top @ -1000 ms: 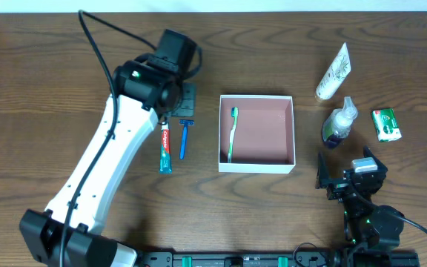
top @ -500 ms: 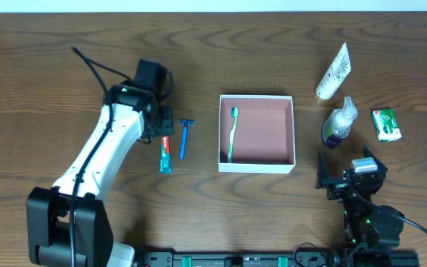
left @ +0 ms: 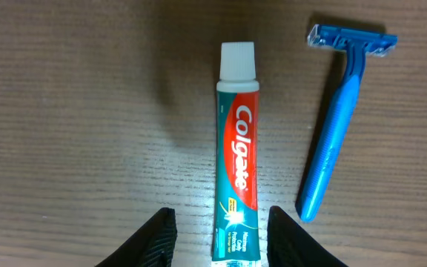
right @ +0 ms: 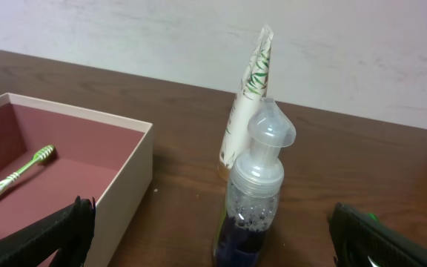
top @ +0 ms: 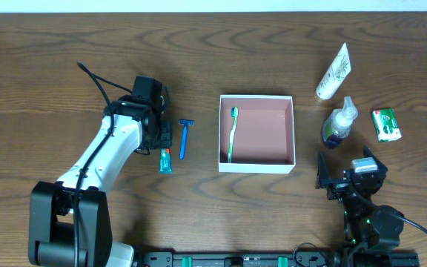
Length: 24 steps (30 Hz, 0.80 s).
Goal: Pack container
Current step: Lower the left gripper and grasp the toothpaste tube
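1. Looks like a robotics lab bench to me.
2. Two robot arms, a white left arm [top: 102, 152] and a black right arm [top: 362, 200], sit at one wooden table [top: 50, 59].
3. Plain white wall [right: 124, 37] behind, black mounting rail [top: 236, 259] along the table's front edge.

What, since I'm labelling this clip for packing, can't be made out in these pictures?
- Toothpaste: tail cut off by the bottom edge in the left wrist view; overhead, its cap end is hidden under the left pincer.
- Green packet: print too small overhead; absent from both wrist views.
- Toothbrush in the box: handle cut off by the left edge in the right wrist view.
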Each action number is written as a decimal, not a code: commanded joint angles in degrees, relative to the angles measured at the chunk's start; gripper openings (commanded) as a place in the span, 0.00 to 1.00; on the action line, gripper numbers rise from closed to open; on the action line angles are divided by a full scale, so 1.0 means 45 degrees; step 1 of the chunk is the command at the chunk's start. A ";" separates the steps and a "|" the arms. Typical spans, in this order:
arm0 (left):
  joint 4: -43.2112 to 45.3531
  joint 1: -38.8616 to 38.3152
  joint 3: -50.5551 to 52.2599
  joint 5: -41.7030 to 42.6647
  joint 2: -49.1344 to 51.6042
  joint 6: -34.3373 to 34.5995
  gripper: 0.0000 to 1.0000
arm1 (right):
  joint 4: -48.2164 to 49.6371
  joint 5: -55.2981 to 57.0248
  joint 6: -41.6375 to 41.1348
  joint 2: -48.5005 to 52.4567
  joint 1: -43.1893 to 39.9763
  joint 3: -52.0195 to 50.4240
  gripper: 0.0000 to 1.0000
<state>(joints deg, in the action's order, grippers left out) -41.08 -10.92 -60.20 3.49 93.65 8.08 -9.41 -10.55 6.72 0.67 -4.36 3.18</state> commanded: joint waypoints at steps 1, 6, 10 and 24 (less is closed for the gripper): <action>0.0175 0.0053 0.0097 0.0087 0.0233 -0.0223 0.41 | -0.0015 0.0000 0.0146 -0.0083 0.0151 -0.0063 0.99; 0.0539 0.0049 0.0097 0.0092 0.0801 -0.0223 0.41 | -0.0015 0.0000 0.0146 -0.0083 0.0151 -0.0063 0.99; 0.0573 0.0049 0.0097 0.0092 0.1593 -0.0214 0.41 | -0.0015 0.0000 0.0146 -0.0083 0.0151 -0.0063 0.99; 0.0923 0.0049 0.0097 0.0554 0.1919 -0.0219 0.41 | -0.0015 0.0000 0.0146 -0.0083 0.0151 -0.0063 0.99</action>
<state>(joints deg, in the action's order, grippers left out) -36.99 -10.92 -59.96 4.49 101.89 7.62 -9.43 -10.55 6.72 0.67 -4.36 3.18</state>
